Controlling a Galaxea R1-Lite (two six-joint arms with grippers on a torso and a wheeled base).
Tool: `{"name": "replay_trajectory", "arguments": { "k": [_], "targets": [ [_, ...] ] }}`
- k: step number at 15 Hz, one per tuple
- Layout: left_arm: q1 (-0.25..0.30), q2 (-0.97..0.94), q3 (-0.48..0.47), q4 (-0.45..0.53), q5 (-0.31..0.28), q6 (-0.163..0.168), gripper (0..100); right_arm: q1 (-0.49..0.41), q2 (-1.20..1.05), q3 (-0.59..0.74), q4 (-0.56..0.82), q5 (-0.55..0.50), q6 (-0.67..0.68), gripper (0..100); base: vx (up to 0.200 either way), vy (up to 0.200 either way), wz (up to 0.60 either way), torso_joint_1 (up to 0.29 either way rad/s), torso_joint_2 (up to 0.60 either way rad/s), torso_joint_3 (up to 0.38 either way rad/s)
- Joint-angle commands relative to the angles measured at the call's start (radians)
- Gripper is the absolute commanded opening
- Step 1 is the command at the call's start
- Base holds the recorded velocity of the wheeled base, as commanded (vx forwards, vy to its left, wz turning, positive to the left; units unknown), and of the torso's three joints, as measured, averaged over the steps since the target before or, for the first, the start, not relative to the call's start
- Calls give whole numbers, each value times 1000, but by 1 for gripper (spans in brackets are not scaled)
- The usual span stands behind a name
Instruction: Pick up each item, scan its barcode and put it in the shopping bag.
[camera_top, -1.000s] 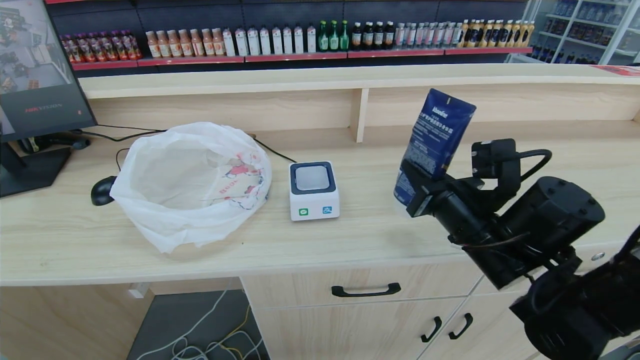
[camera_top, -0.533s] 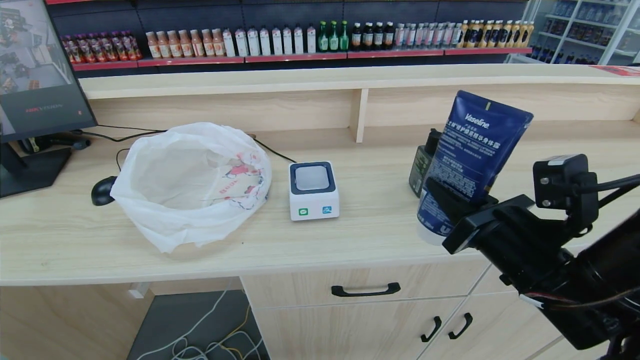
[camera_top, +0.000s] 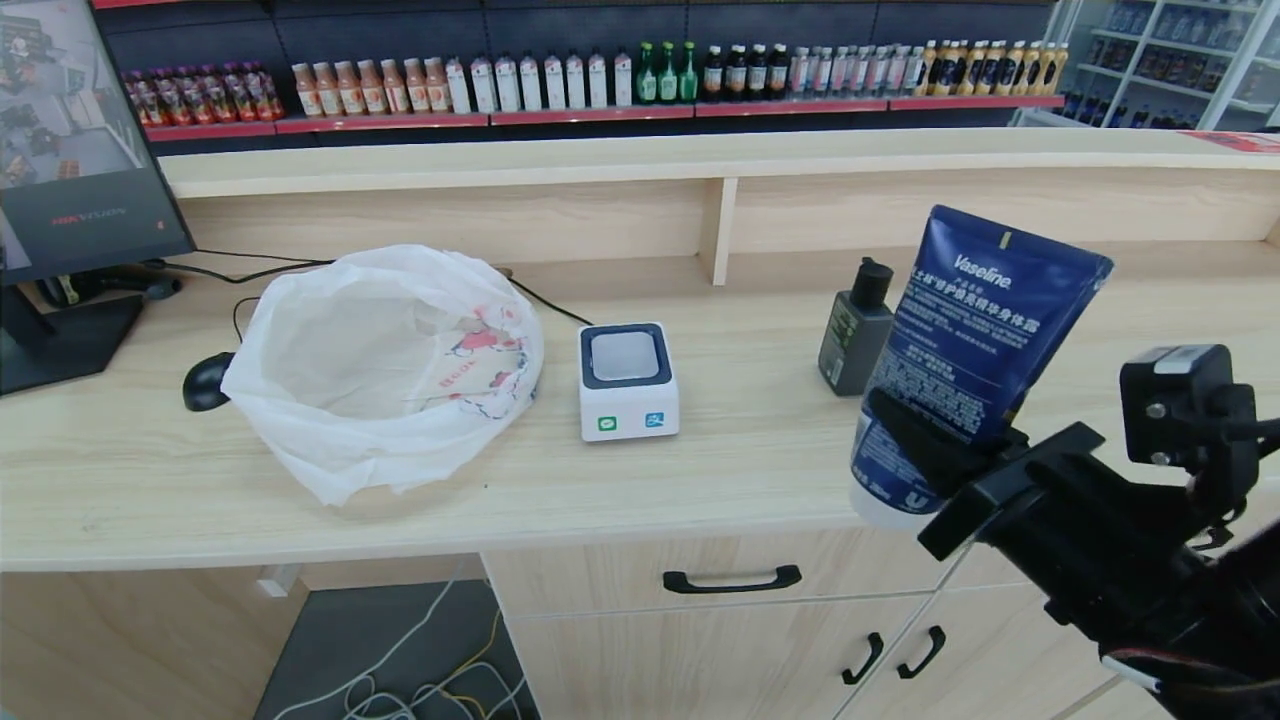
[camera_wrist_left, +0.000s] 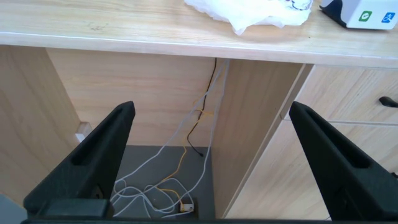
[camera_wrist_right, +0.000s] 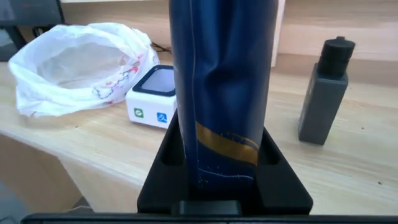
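Observation:
My right gripper (camera_top: 935, 455) is shut on a dark blue lotion tube (camera_top: 975, 345), holding it cap-down and tilted above the counter's front edge at the right. The same blue tube (camera_wrist_right: 221, 87) stands between the gripper (camera_wrist_right: 221, 165) fingers in the right wrist view. A dark grey bottle (camera_top: 852, 330) with a black cap stands upright on the counter behind the tube; this grey bottle (camera_wrist_right: 323, 93) stays free. The white barcode scanner (camera_top: 627, 380) sits mid-counter, the open white shopping bag (camera_top: 385, 360) to its left. My left gripper (camera_wrist_left: 211, 168) hangs open at about counter height, facing the cabinet opening.
A monitor (camera_top: 75, 140) and a black mouse (camera_top: 205, 382) sit at the counter's far left, with cables running behind the bag. A raised wooden shelf (camera_top: 700, 160) backs the counter. Drawers with black handles (camera_top: 732, 580) lie below; loose wires (camera_wrist_left: 180, 180) hang under the counter.
My right arm has drawn back toward the right and front with the blue tube, turning its printed face into view. The grey bottle, hidden a second ago, is now uncovered.

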Motion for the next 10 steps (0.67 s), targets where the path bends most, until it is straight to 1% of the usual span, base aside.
{"name": "replay_trajectory", "arguments": {
  "k": [1, 4, 6, 7, 8, 9, 10],
  "targets": [
    [1, 0, 0, 0, 1, 0, 100, 48, -39, 57, -1, 35, 26, 0, 0, 0, 0, 0, 0, 0],
    [1, 0, 0, 0, 1, 0, 100, 81, -77, 57, -1, 55, 124, 0, 0, 0, 0, 0, 0, 0],
    [1, 0, 0, 0, 1, 0, 100, 104, -91, 69, -1, 98, 165, 0, 0, 0, 0, 0, 0, 0],
    [1, 0, 0, 0, 1, 0, 100, 120, -98, 100, -1, 201, 210, 0, 0, 0, 0, 0, 0, 0],
    [1, 0, 0, 0, 1, 0, 100, 122, -98, 109, -1, 279, 230, 0, 0, 0, 0, 0, 0, 0],
    [1, 0, 0, 0, 1, 0, 100, 124, -94, 112, -1, 353, 259, 0, 0, 0, 0, 0, 0, 0],
    [1, 0, 0, 0, 1, 0, 100, 124, -92, 126, -1, 404, 328, 0, 0, 0, 0, 0, 0, 0]
  ]
}}
